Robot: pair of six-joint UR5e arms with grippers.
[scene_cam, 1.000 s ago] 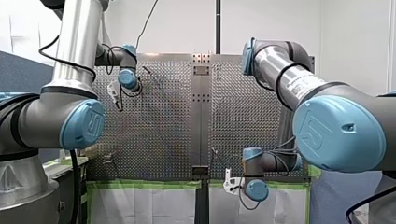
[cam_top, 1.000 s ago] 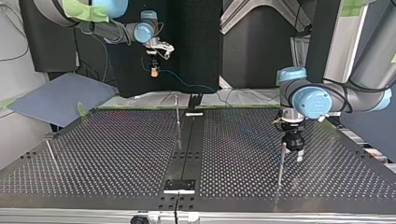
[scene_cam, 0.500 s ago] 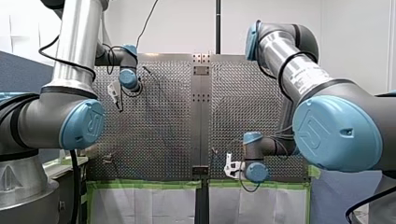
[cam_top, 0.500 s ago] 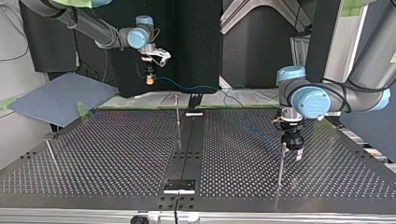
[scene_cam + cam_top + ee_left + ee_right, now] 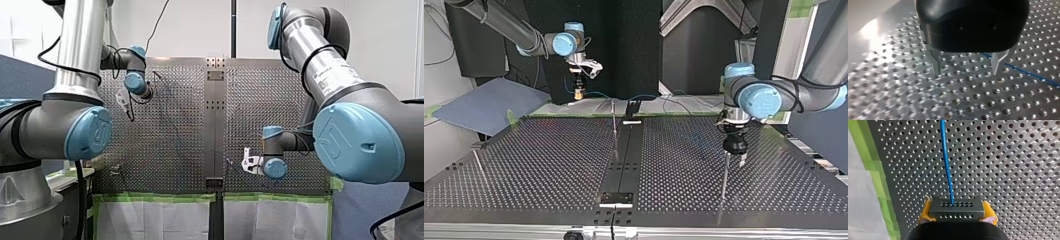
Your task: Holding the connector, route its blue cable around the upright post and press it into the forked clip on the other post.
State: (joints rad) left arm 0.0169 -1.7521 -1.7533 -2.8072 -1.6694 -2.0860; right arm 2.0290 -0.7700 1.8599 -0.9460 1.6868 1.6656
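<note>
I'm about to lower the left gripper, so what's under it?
Bare perforated table shows under the open left gripper, with nothing between its fingers. The blue cable passes beside one finger. The gripper's black body hides the table farther back.

The setting is a robotics laboratory test cell. Two industrial arms, the left arm [image 5: 80, 60] and the right arm [image 5: 325, 70], both grey with blue joint caps, work over a perforated metal table [image 5: 549, 165] drilled in a regular hole grid. Thin upright posts [image 5: 724, 180] stand on this plate. Green tape [image 5: 155, 197] edges the table's near side in the front view. Black panels [image 5: 634, 50] screen the far side in the top view. A plain white wall [image 5: 195, 30] closes the room beyond the table.
</note>
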